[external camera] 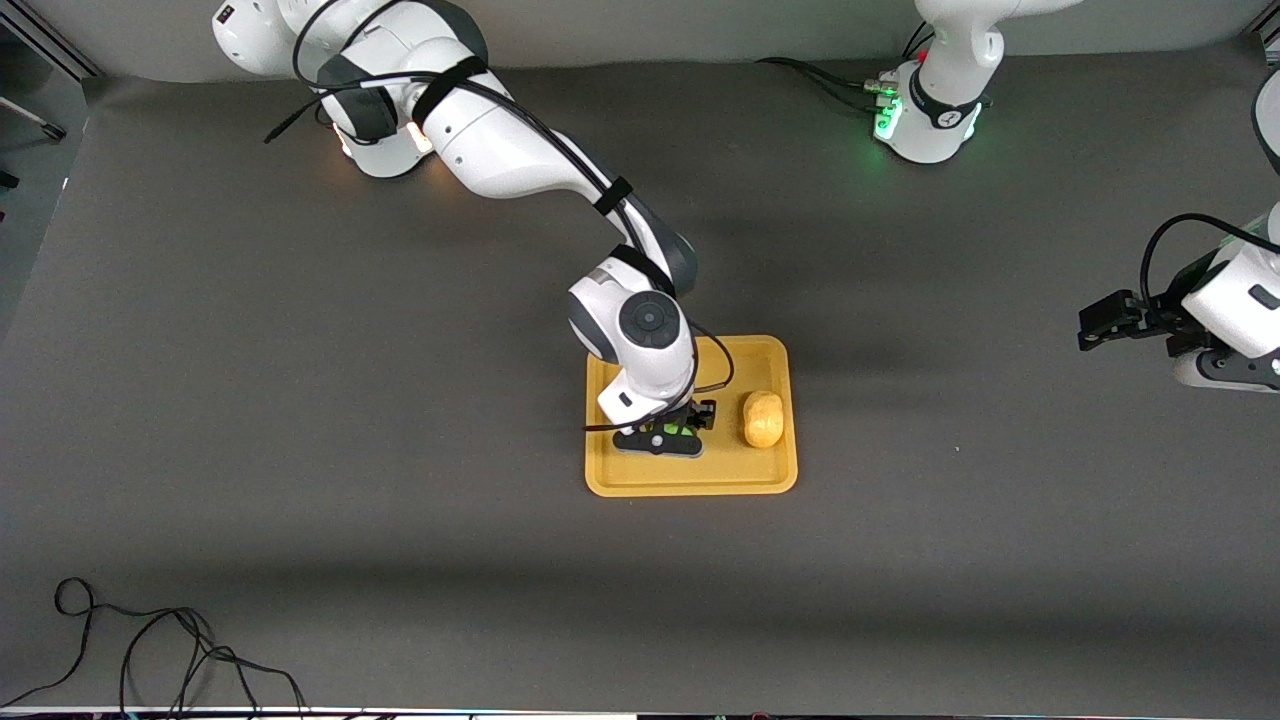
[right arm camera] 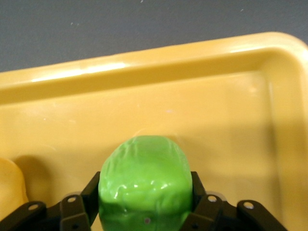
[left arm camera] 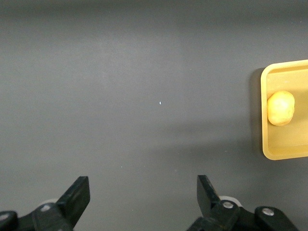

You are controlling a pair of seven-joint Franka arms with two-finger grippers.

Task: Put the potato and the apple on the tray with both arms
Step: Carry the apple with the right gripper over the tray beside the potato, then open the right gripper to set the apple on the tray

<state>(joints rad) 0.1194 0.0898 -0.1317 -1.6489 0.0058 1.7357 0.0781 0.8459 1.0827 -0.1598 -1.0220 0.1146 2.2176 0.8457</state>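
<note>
The yellow-orange tray [external camera: 690,485] lies mid-table. The potato [external camera: 763,419] rests in it, toward the left arm's end. My right gripper [external camera: 668,435] is down over the tray beside the potato, shut on the green apple [external camera: 677,429]. In the right wrist view the apple [right arm camera: 144,183] sits between both fingers [right arm camera: 86,192], low over the tray floor [right arm camera: 144,72]; I cannot tell if it touches. The potato's edge [right arm camera: 9,185] shows beside it. My left gripper [external camera: 1095,330] waits open and empty over bare table at the left arm's end; its wrist view shows the fingers [left arm camera: 77,195], potato [left arm camera: 280,108] and tray [left arm camera: 265,144].
A black cable [external camera: 150,650] loops on the dark mat near the front camera at the right arm's end. The arm bases [external camera: 925,120] stand along the table edge farthest from the front camera.
</note>
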